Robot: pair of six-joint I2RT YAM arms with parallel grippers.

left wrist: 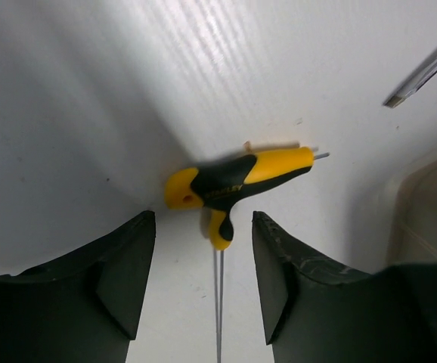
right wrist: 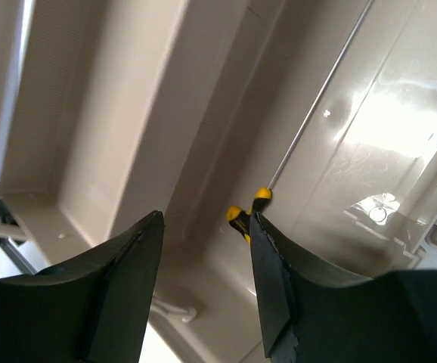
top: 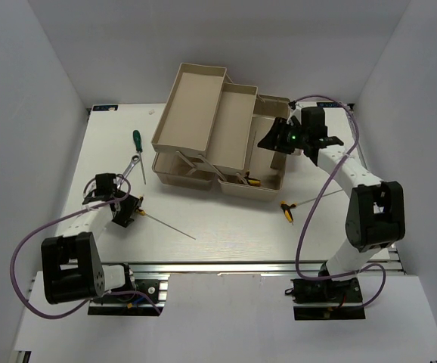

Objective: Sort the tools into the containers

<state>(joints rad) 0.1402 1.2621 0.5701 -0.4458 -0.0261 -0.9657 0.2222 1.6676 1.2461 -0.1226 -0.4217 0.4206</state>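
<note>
Top external view: the left gripper (top: pixel 126 210) sits at 8 o'clock on the white table (top: pixel 226 227), and the right gripper (top: pixel 273 141) hangs at 2 o'clock over the beige toolbox (top: pixel 192 106), which occupies 12 o'clock.

Left wrist view: the left gripper (left wrist: pixel 202 242) has its fingers (left wrist: pixel 120 280) released and moderately apart. They straddle the thin shaft of hex key 1 (left wrist: pixel 237 180) and touch neither shaft nor handle. The yellow-and-black T-handle lies flat on the table, just past the fingertips at 12 o'clock. A bare metal rod end shows at 2 o'clock, and a toolbox corner at 4 o'clock. From above, hex key 1 (top: pixel 139 202) lies beside the gripper, its shaft running toward 4 o'clock.

Right wrist view: the right gripper (right wrist: pixel 207 249) has its fingers (right wrist: pixel 120 295) spread apart and grasps nothing. Hex key 2 (right wrist: pixel 243 215) lies below them in a toolbox (right wrist: pixel 113 113) compartment, with its handle partly hidden by the right-hand finger and its shaft pointing to 1 o'clock. From above, hex key 2 (top: pixel 250 180) rests in the front right compartment.

Hex key 3 (top: pixel 287 209) lies on the table at 4 o'clock. A green screwdriver (top: pixel 137 140) and a silver wrench (top: pixel 131 166) lie at 10 o'clock, near each other and left of the toolbox.
</note>
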